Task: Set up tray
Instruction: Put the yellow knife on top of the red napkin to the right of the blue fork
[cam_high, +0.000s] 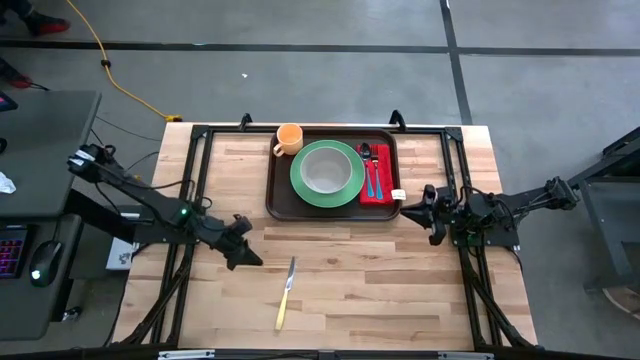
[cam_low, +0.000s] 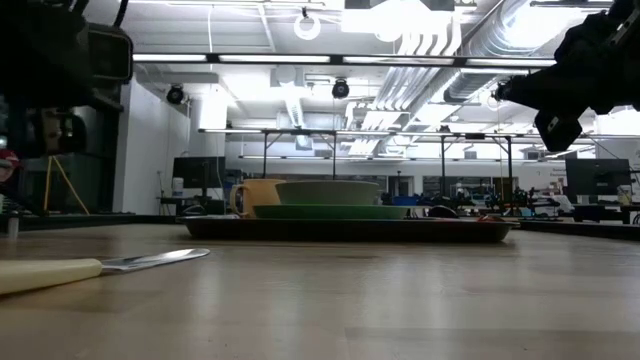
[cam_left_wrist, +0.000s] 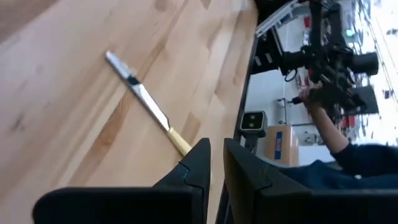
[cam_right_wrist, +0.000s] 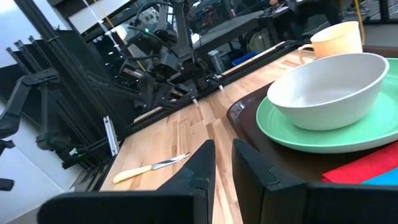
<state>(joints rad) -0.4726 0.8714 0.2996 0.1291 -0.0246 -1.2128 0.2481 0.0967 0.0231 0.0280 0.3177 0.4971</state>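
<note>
The dark brown tray (cam_high: 275, 205) lies at the table's far middle. On it stand a green plate (cam_high: 300, 180) with a pale bowl (cam_high: 326, 170), a yellow cup (cam_high: 289, 138), and a red napkin (cam_high: 386, 192) bearing a spoon and fork (cam_high: 370, 172). A yellow-handled knife (cam_high: 286, 294) lies flat on the bare wood, nearer the front. My left gripper (cam_high: 252, 260) hovers left of the knife, its fingers (cam_left_wrist: 202, 163) close together and nothing between them. My right gripper (cam_high: 408, 208) hangs just off the tray's near right corner, also shut and holding nothing.
Black frame rails (cam_high: 195, 180) run along the table's left, right and far sides. Bare wood (cam_high: 380, 290) stretches between the tray and the front edge. Beyond the table a person's dark-sleeved arm (cam_left_wrist: 339, 158) shows in the left wrist view.
</note>
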